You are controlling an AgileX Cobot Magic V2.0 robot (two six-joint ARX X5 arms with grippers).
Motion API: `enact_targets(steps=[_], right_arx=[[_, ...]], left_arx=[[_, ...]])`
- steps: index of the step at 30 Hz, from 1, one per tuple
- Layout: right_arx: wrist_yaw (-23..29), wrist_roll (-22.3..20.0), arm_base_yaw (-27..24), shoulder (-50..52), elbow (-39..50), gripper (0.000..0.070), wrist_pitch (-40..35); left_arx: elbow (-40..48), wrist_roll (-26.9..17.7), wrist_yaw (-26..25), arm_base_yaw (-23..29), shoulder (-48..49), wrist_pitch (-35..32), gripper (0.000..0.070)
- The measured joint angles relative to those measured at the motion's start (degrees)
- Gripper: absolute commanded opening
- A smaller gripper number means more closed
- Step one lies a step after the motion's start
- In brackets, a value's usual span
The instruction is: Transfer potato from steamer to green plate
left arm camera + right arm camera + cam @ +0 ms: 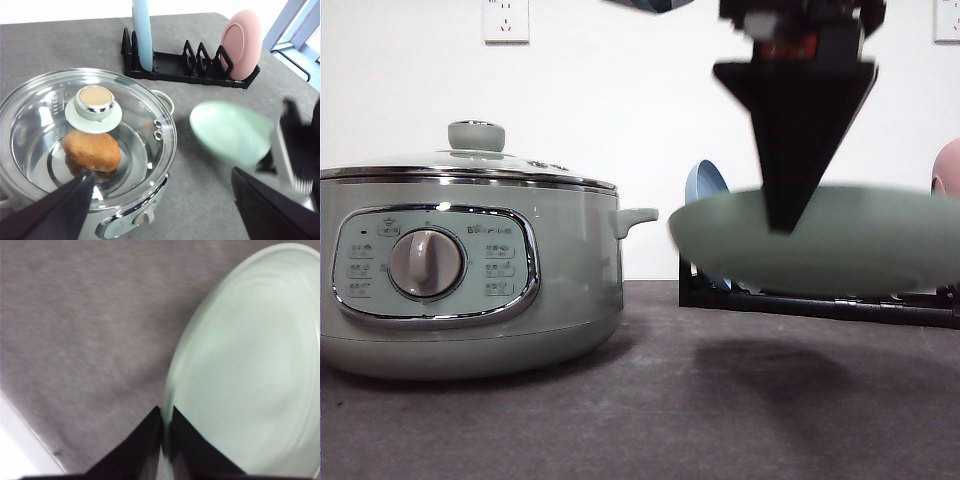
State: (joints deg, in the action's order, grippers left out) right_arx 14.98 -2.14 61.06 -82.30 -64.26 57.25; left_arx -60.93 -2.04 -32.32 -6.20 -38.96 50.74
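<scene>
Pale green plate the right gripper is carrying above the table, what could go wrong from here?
The right gripper pinches the round pale mint-green plate only at its rim, in mid-air and blurred; it could slip or tilt and drop onto the dark grey table. The orange-brown potato sits under the glass lid of the sage-green steamer, so the lid must come off first.

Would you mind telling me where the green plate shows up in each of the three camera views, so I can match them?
Front view: the green plate hangs above the table at right, pinched by the right gripper.
Left wrist view: it is held in mid-air right of the steamer, in front of the black rack.
Right wrist view: it takes up the right side, its rim between the fingers.
Shared landmark: the right gripper on the plate's rim.
</scene>
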Motion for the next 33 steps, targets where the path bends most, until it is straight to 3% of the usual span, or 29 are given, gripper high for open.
enact_targets(steps=[7, 20, 22, 25, 27, 33], right_arx=[[-0.2, 1.7, 2.1, -1.8, 4.2, 0.0004, -5.4], [-0.4, 2.5, 2.4, -8.4, 5.7, 0.0011, -8.1], [-1.2, 2.6, 2.4, -8.5, 6.0, 0.0049, -8.7], [-3.1, 2.8, 2.2, -8.5, 6.1, 0.0204, -8.9], [-3.4, 3.2, 2.3, -8.5, 6.2, 0.0272, -9.1], [-3.4, 4.1, 2.2, -8.5, 6.2, 0.0288, -9.8]], left_arx=[[0.0, 0.0, 0.0, 0.0, 0.0, 0.0, 0.0557], [0.0, 0.0, 0.0, 0.0, 0.0, 0.0, 0.0557], [0.0, 0.0, 0.0, 0.0, 0.0, 0.0, 0.0557], [0.0, 0.0, 0.0, 0.0, 0.0, 0.0, 0.0557], [0.0, 0.0, 0.0, 0.0, 0.0, 0.0, 0.0557], [0.0, 0.0, 0.0, 0.0, 0.0, 0.0, 0.0557]])
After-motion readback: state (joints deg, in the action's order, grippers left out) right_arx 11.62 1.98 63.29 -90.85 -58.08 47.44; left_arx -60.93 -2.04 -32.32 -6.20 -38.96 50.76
